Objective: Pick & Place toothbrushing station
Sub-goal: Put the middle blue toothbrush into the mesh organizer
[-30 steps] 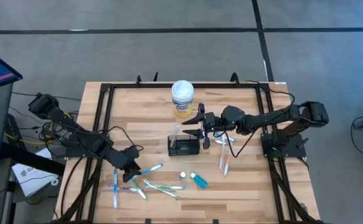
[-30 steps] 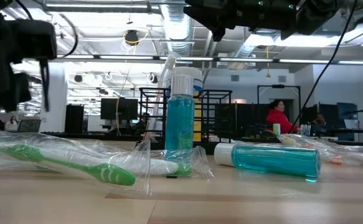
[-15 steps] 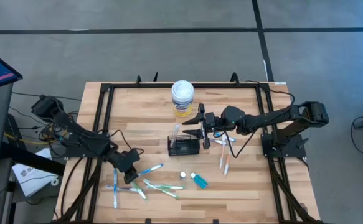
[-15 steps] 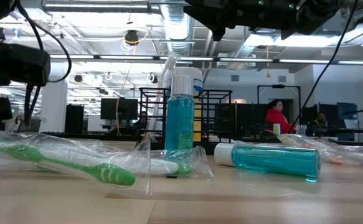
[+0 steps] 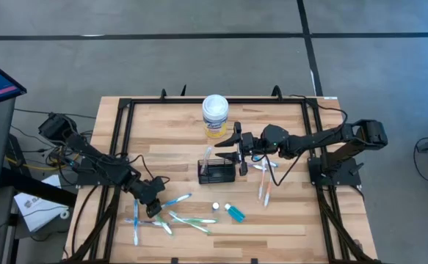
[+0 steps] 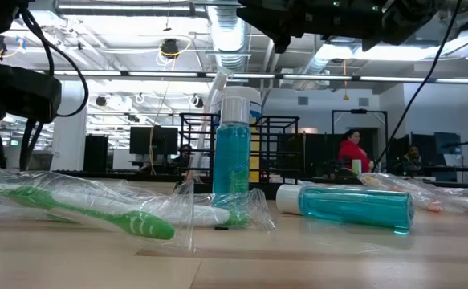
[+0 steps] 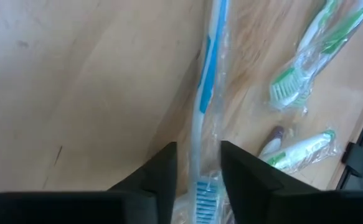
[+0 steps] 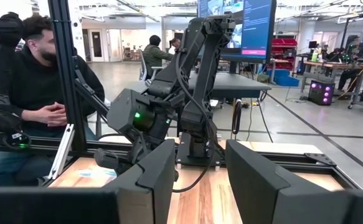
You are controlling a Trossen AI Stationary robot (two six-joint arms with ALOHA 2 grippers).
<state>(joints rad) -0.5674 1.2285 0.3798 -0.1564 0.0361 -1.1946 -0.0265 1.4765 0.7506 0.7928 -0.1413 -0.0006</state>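
Left gripper (image 5: 153, 207) is hanging low over the near-left part of the wooden table (image 5: 287, 220), directly above a wrapped blue toothbrush (image 7: 205, 93). In the left wrist view its two dark fingers (image 7: 162, 171) are standing apart, one on each side of the blue handle; whether they are touching the wrapper cannot be told. Wrapped green toothbrushes (image 7: 306, 50) are lying just beside it.

Right gripper (image 5: 237, 147) is reaching toward the table's middle, above the far right corner of the black wire-mesh caddy (image 5: 216, 173). Its jaws are standing apart with nothing between them in the right wrist view, which is looking level across at the left arm's base and a seated person (image 8: 28, 93) behind the frame.

The caddy is sitting upright at the table's centre, with the white-lidded canister (image 5: 215, 115) well behind it. A small blue bottle (image 6: 234, 148) is standing in front of the caddy; a second one (image 6: 350, 207) is lying on its side just beside it. More wrapped toothbrushes (image 5: 265, 183) are lying right of the caddy.
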